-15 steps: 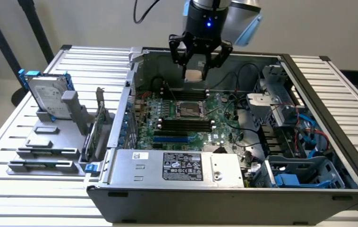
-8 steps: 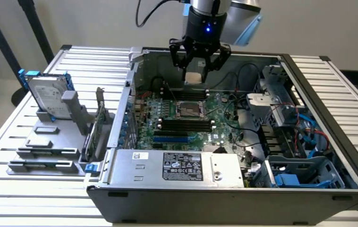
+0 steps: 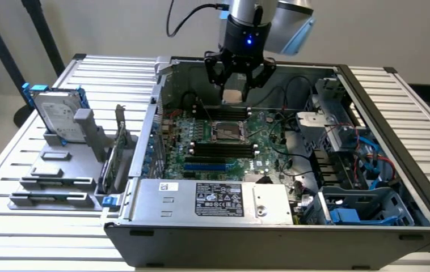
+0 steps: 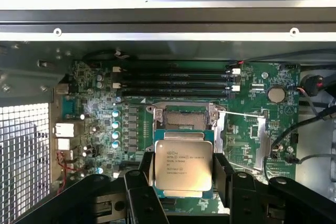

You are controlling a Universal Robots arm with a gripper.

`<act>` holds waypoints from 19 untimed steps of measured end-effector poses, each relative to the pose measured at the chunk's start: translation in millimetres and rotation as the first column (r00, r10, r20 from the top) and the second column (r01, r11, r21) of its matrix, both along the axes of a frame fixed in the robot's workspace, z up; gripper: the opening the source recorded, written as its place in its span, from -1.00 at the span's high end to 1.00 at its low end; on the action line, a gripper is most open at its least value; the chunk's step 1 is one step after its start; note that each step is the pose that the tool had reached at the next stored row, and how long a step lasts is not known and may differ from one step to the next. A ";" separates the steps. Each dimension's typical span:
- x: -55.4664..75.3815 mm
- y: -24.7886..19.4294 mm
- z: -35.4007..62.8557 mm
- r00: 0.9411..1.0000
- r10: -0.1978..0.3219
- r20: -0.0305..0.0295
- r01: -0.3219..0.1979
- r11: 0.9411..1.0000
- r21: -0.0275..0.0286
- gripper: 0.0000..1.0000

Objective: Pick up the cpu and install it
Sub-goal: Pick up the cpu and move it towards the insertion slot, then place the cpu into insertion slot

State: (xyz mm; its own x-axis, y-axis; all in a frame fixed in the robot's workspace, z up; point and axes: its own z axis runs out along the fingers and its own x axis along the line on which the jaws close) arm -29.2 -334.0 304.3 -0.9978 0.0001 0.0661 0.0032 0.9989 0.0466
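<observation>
Silver-grey metal: one cpu (image 4: 183, 165), square with its printed face showing, is sitting clamped between two black fingers (image 4: 144, 171), which are gripping it at opposite edges. One open socket (image 4: 183, 118) is lying just beyond the fingers on one green motherboard (image 4: 239, 137), inside one open computer case (image 3: 275, 246). One hard drive (image 3: 58, 116) is standing well apart from the fingers, on the slatted surface (image 3: 3, 170).

Slatted metal table (image 3: 113, 71). On it: open PC case (image 3: 199, 249); grey holder blocks (image 3: 56, 192) just beside case, exterior view's left.
</observation>
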 end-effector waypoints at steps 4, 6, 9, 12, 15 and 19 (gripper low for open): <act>3.4 1.3 -6.5 1.000 0.000 0.000 0.000 1.000 0.000 -0.09; 3.8 1.3 -7.0 1.000 0.000 -0.001 0.000 1.000 0.000 -0.09; 3.9 1.3 -7.0 1.000 0.000 -0.001 0.000 1.000 0.000 -0.09; 3.9 1.3 -7.0 1.000 0.000 -0.001 0.000 1.000 0.000 -0.09; 3.9 1.3 -7.0 1.000 0.000 -0.001 0.000 1.000 0.000 -0.09; 3.9 1.3 -7.0 1.000 0.000 -0.001 0.000 1.000 0.000 -0.09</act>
State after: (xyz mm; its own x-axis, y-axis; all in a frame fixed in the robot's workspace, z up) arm -25.3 -332.7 297.2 -0.9978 0.0003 0.0668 0.0034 0.9989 0.0463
